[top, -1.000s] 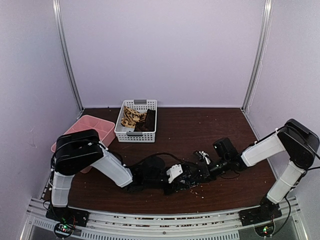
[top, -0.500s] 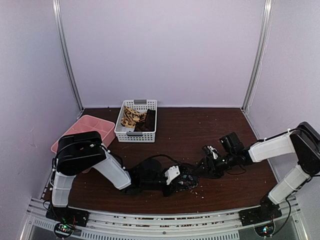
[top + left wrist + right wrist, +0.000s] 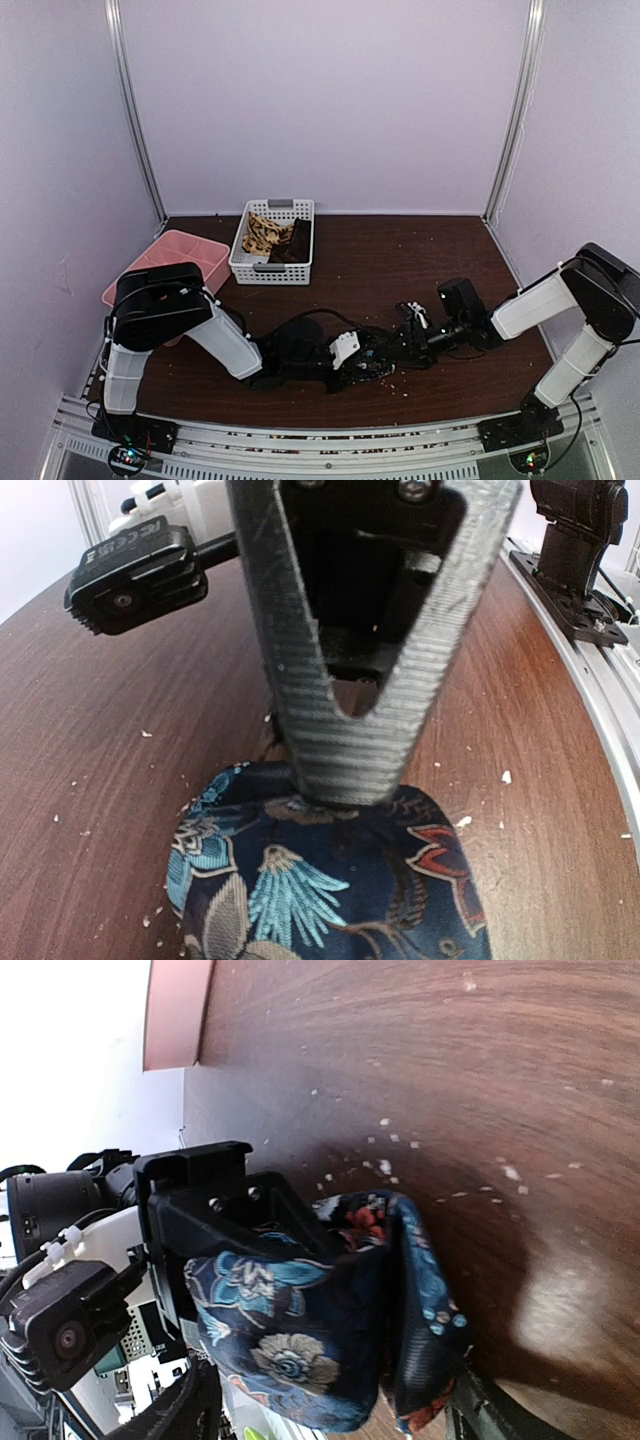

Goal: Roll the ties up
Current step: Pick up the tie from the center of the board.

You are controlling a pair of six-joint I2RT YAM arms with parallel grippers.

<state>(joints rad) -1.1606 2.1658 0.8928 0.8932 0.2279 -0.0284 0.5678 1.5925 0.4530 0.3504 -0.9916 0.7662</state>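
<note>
Left wrist view: the left claw (image 3: 345,780) is pinched shut on the floral tie (image 3: 320,880), bundled into a fat roll on the counter (image 3: 400,260). Right claw (image 3: 405,340) is spread wide, gripping nothing. Tan tie (image 3: 262,236) and brown tie (image 3: 298,242) sit in the basket (image 3: 272,270); rolled or not, can't tell.

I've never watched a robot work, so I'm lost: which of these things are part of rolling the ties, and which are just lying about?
Part of the job:
floral tie, rolled up, in the left gripper
tan tie and dark brown tie, lying in the white basket

Just lying about:
pink tray
pale crumbs on the table
</note>
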